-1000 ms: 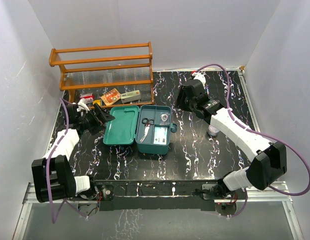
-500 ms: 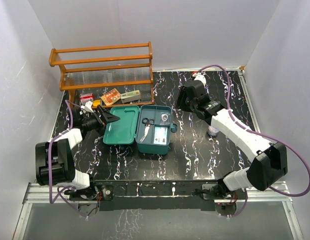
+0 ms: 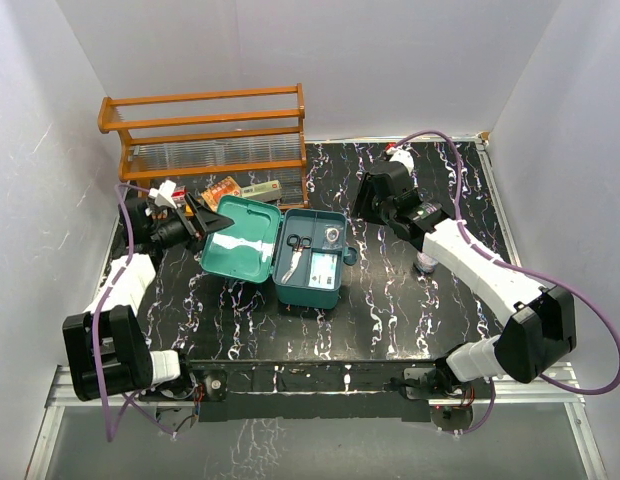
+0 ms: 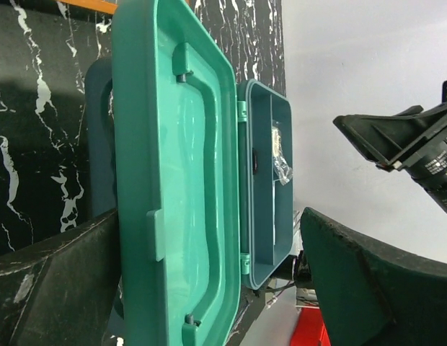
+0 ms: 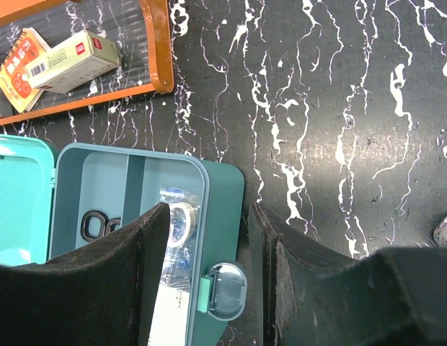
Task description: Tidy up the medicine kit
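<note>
**Top view.** The kit (image 3: 310,262) is sitting open at the centre of the counter (image 3: 390,300). Its base is running lengthwise from upper to lower frame, and its lid (image 3: 237,240) is hinged along the base's left side. The lid is not lying flat. It is tilting up off the counter, hollow side showing, with its free edge pointing toward the upper left of the frame.

**Left wrist view.** My left end effector (image 4: 209,216) is standing wide. The lid's free edge, with its tab (image 4: 157,234), is lying between the fingers, but I cannot tell whether either finger is touching it. As I am judging it, the coming move turns on this relation. The lid has to swing rightward about its hinge onto the base, and my left arm is the nearer one for that.

**Right wrist view.** My right end effector (image 5: 209,216) is hovering partly open, holding nothing, above the base's upper right corner. The base's right wall and its round latch (image 5: 225,287) are showing between the fingers.

**Contents.** The base is holding scissors (image 3: 295,243), a bagged tape roll (image 3: 330,236) and a white packet (image 3: 318,270). The lid is holding nothing. Three small boxes (image 3: 260,189) are lying under the rack (image 3: 205,135) at upper left, just beyond the lid. I am judging that they may belong in the kit.
</note>
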### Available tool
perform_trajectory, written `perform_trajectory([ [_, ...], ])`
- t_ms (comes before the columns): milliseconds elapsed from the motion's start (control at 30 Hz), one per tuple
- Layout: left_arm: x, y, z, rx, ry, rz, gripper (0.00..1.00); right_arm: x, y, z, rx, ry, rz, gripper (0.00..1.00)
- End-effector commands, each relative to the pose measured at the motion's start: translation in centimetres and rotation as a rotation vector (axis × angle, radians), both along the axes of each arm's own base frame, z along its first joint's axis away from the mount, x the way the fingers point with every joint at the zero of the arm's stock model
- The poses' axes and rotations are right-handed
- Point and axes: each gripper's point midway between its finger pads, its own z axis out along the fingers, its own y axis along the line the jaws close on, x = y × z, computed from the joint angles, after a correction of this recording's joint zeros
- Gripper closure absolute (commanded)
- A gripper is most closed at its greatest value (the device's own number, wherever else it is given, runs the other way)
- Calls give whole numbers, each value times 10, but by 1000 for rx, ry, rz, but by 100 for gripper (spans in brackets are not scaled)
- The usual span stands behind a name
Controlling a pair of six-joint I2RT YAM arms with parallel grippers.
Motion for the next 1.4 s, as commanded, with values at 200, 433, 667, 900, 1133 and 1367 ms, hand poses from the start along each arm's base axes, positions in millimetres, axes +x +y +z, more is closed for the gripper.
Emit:
perform_trajectory([
  [200,-16,-11,55,-52,-64,-92,3,7,1,9,44,-38,-14,54],
  [433,-24,-17,87,-102,-78,-111,3,7,1,11,50,-42,-14,54],
  [667,-33,-44,119,-147,-131,-132,3,7,0,10,51,-43,-19,54],
  [900,-41,-95,129,-128,-138,-227,5,6,-4,14,53,-53,-30,54],
  [1133,-48,-121,142,-143,-170,-293,5,5,-13,22,56,-77,-67,54],
  [1367,-51,-144,129,-182,-122,-336,6,3,-23,33,71,-110,-119,54],
])
